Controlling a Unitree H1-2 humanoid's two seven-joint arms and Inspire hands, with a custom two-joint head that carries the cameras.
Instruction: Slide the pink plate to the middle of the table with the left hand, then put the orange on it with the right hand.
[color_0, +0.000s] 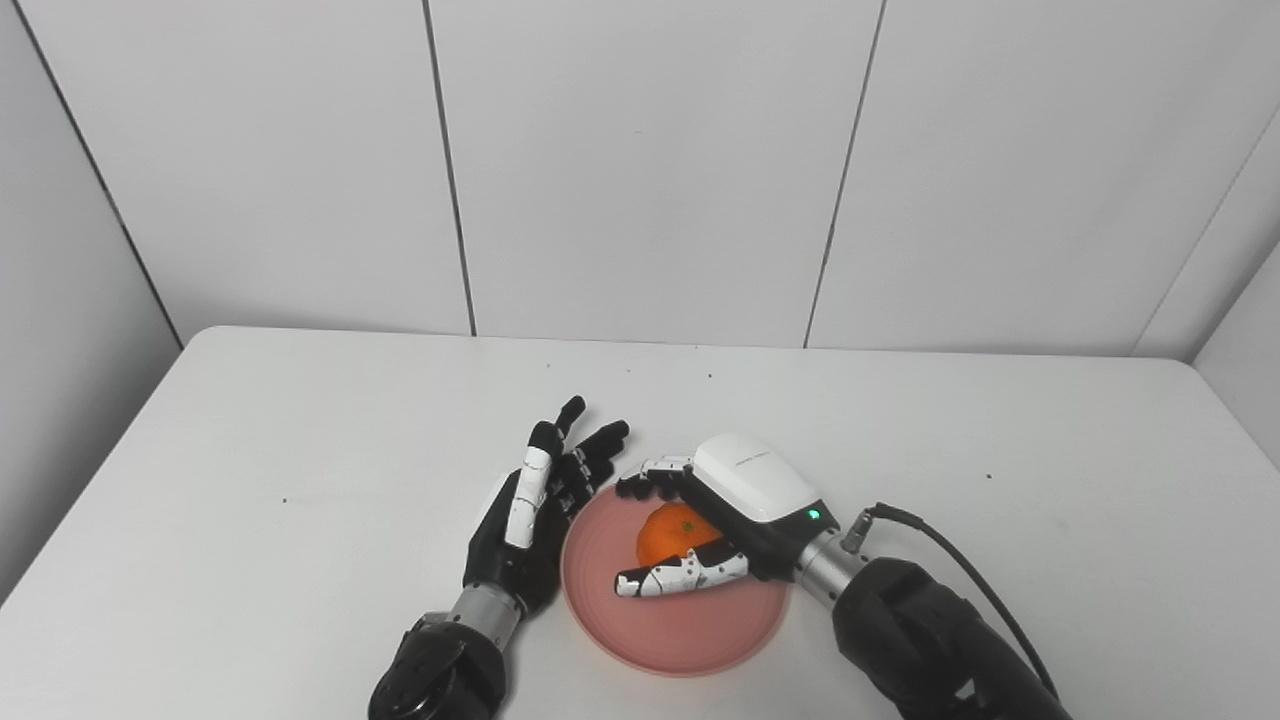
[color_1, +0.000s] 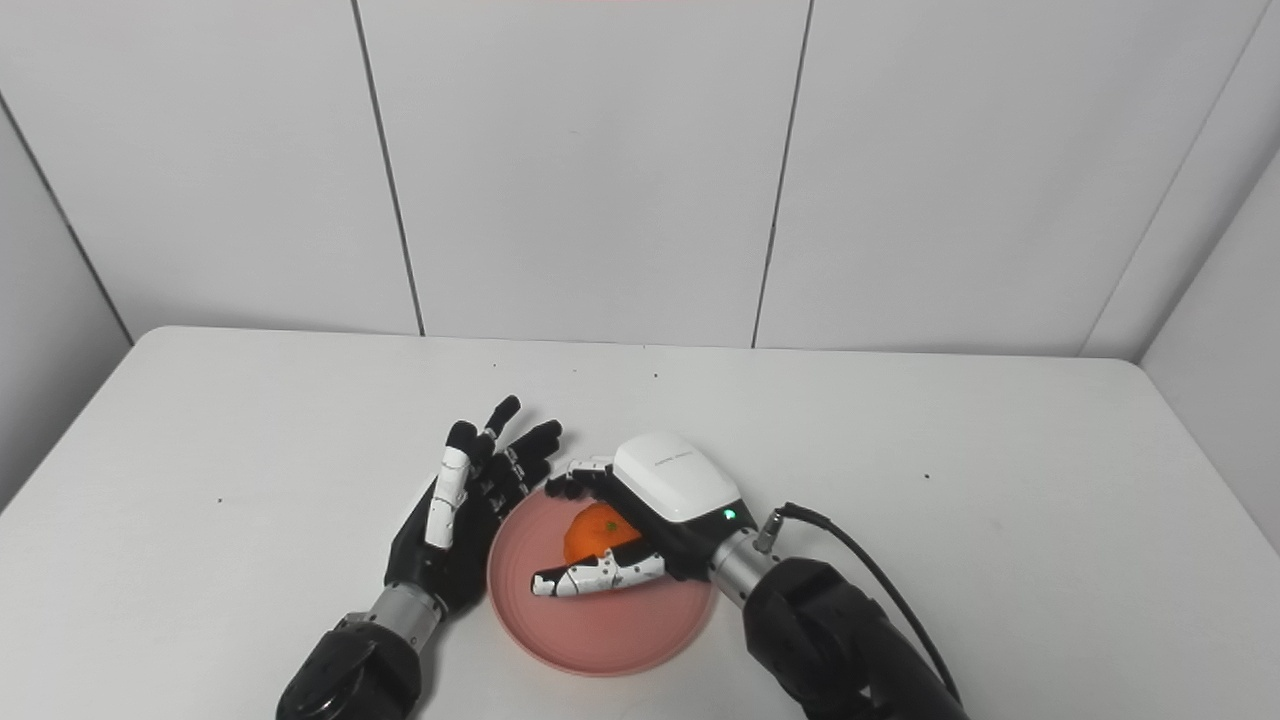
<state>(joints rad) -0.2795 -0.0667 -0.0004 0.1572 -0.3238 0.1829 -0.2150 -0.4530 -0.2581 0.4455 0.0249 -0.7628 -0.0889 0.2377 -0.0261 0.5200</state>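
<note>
Orange (color_0: 672, 531) being set on pink plate (color_0: 690, 630) mid-table, right hand (color_0: 725, 520) fingers curled round it, left hand (color_0: 530, 510) splayed beside rim; next, probably loosening and lifting clear.

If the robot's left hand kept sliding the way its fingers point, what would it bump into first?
Probably nothing on the table. The left hand points away from the robot, beside the pink plate, toward bare tabletop and then the back wall. Depth is hard to judge.
</note>
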